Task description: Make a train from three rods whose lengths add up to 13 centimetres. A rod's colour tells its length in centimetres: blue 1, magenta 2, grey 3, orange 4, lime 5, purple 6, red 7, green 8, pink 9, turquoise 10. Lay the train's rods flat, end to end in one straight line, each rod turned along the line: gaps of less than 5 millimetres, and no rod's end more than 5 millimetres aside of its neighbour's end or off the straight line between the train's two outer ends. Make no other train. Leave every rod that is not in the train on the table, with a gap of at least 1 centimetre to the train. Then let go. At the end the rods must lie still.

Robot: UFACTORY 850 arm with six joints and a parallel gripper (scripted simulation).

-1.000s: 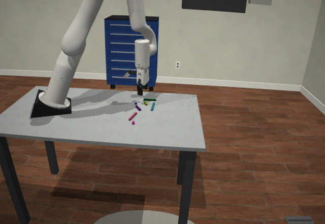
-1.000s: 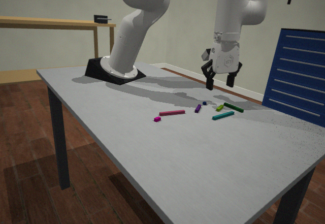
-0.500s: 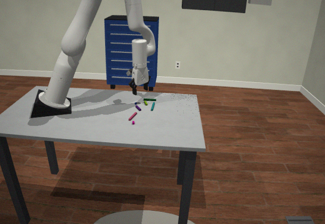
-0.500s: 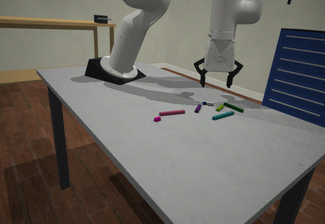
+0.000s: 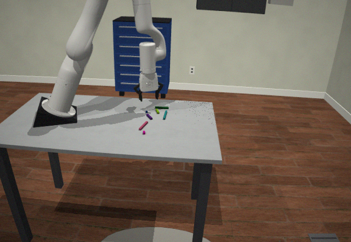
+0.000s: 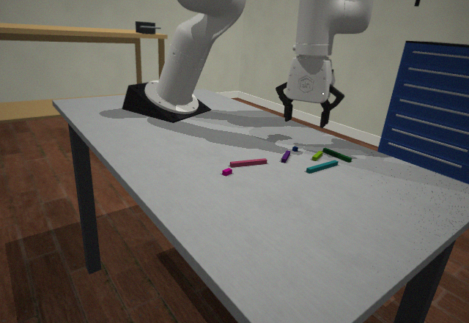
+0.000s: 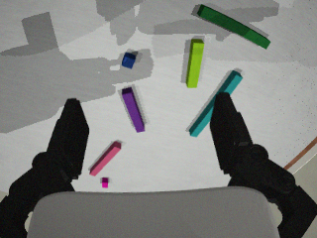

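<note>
Several rods lie apart on the grey table (image 5: pixel 85 137) (image 6: pixel 264 236). They are a blue cube (image 5: pixel 146 111) (image 6: pixel 294 148) (image 7: pixel 129 59), a purple rod (image 5: pixel 149 116) (image 6: pixel 285 156) (image 7: pixel 133 109), a lime rod (image 5: pixel 157 111) (image 6: pixel 316 155) (image 7: pixel 194 62), a green rod (image 5: pixel 162 107) (image 6: pixel 337 154) (image 7: pixel 233 26), a turquoise rod (image 5: pixel 164 115) (image 6: pixel 322 166) (image 7: pixel 212 103), a pink rod (image 5: pixel 143 125) (image 6: pixel 248 162) (image 7: pixel 106 158) and a small magenta rod (image 5: pixel 143 132) (image 6: pixel 226 171) (image 7: pixel 105 182). None touch end to end. My gripper (image 5: pixel 148 97) (image 6: pixel 305 119) (image 7: pixel 148 111) is open and empty, hanging well above the blue and purple rods.
The arm's black base (image 5: pixel 55 116) (image 6: pixel 163 108) sits on the table's left part. A blue drawer cabinet (image 5: pixel 141 55) (image 6: pixel 431 108) stands behind the table's far edge.
</note>
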